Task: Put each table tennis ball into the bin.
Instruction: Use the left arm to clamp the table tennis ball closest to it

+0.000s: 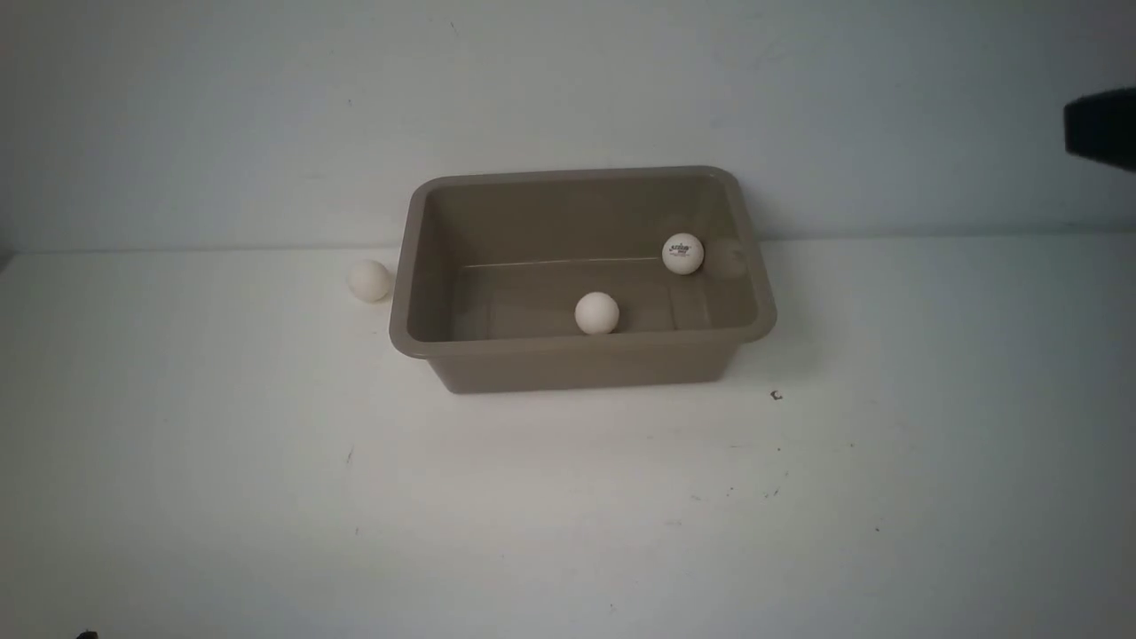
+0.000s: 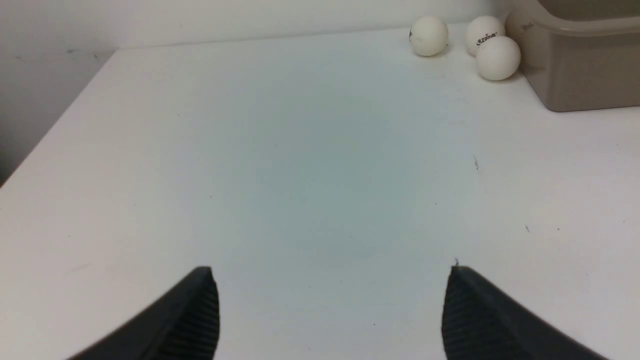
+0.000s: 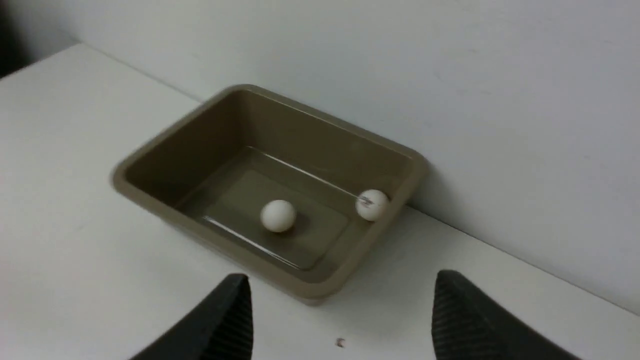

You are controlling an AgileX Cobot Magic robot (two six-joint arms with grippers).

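Observation:
The taupe bin [image 1: 581,355] stands at the back of the table by the wall. Two white table tennis balls are inside it: a plain one [image 1: 596,313] [image 3: 278,215] near the front wall and one with a dark logo [image 1: 683,254] [image 3: 372,204] at the right wall. Another ball [image 1: 369,280] rests on the table just left of the bin. The left wrist view shows three balls [image 2: 428,35] [image 2: 483,34] [image 2: 498,58] on the table beside the bin [image 2: 585,75]. My left gripper [image 2: 330,270] is open over bare table, far from them. My right gripper [image 3: 342,277] is open and empty, raised off the bin's right front corner.
The white table [image 1: 568,515] ends at a pale wall [image 1: 568,89] right behind the bin. A dark part of the right arm [image 1: 1100,129] shows at the front view's right edge. The table's left edge [image 2: 55,125] runs beside the left gripper.

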